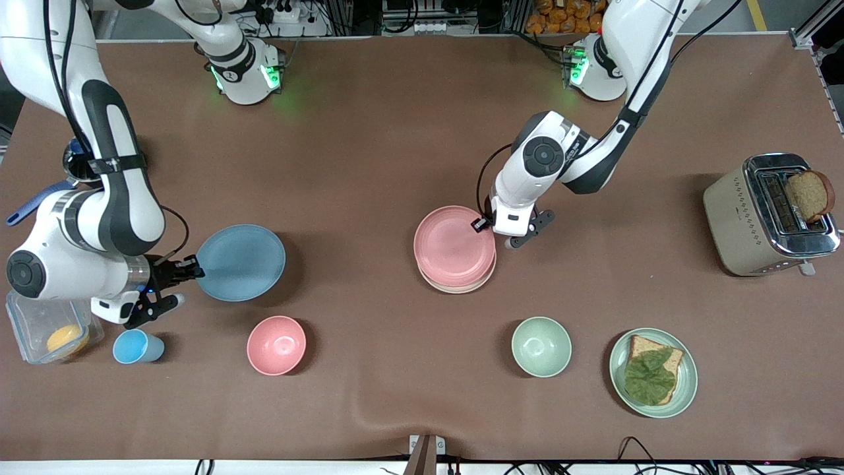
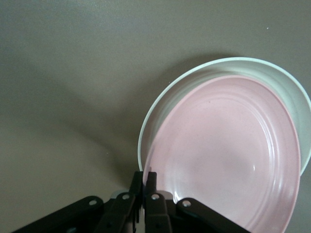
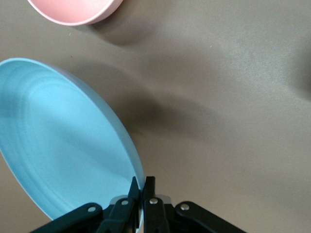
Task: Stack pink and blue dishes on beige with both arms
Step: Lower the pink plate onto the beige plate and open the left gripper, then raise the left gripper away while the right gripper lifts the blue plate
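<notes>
The pale pink plate [image 1: 455,245] sits over the beige plate [image 1: 461,286], of which only a thin rim shows on the side nearer the front camera. My left gripper [image 1: 484,224] is shut on the pink plate's rim on the side toward the left arm's end. In the left wrist view the pink plate [image 2: 228,155] tilts slightly over the paler beige plate [image 2: 272,73], pinched by the left gripper [image 2: 144,182]. My right gripper [image 1: 191,267] is shut on the rim of the light blue plate [image 1: 241,262] near the right arm's end. The right wrist view shows the blue plate [image 3: 58,145] tilted in the right gripper [image 3: 142,187], its shadow on the table.
A small pink bowl [image 1: 276,345] and blue cup [image 1: 135,346] stand nearer the front camera than the blue plate. A clear container [image 1: 26,330] sits under the right arm. A green bowl [image 1: 541,346], green plate [image 1: 688,389] with bread and a toaster [image 1: 765,218] occupy the left arm's end.
</notes>
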`<state>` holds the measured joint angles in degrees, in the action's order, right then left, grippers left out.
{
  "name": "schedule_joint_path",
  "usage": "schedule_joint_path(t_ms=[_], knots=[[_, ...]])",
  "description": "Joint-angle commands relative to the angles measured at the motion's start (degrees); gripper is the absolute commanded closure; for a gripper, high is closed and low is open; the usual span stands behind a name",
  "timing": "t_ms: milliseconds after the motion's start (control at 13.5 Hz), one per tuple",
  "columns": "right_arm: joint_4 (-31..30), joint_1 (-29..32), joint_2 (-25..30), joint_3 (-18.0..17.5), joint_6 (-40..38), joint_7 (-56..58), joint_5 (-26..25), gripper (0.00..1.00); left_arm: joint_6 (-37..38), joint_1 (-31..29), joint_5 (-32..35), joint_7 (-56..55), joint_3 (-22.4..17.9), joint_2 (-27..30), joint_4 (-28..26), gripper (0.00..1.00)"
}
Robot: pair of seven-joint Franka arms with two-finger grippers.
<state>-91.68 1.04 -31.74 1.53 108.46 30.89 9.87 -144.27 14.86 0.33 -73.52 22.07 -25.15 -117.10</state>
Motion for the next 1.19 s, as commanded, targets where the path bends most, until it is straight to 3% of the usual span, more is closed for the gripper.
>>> schedule_joint_path(t_ms=[0,74,297,520,891,1114], knots=[[0.4,0.5,0.0,-0.2,-0.5,0.2,0.8,1.0,-0.8,0.4,1.3,-1.2,-0.4,-0.1,0.5,0.25],[0.4,0.5,0.0,-0.2,-0.5,0.2,0.8,1.0,-0.8,0.5,1.3,-2.3,-0.4,-0.1,0.6,0.0],[0.4,0.5,0.0,-0.2,-0.5,0.2,0.8,1.0,-0.8,0.3,1.3,-5.2,-0.5,0.7,1.7,0.0],[0.4,0.0,0.0,-0.2,-0.6,-0.4,0.9,1.0,0.5,-1.1,1.4,-5.4,-0.9,5.1,1.9,0.0],[0.1,-1.6,0.0,-0.2,-1.0,-2.7,3.7,1.0,9.3,-5.0,12.3,-4.6,-0.9,14.4,2.1,0.0],[0.0,-5.8,-0.1,-0.2,-1.2,-10.5,5.0,1.0,10.6,-6.3,13.0,-3.2,-1.1,17.8,4.6,0.0]])
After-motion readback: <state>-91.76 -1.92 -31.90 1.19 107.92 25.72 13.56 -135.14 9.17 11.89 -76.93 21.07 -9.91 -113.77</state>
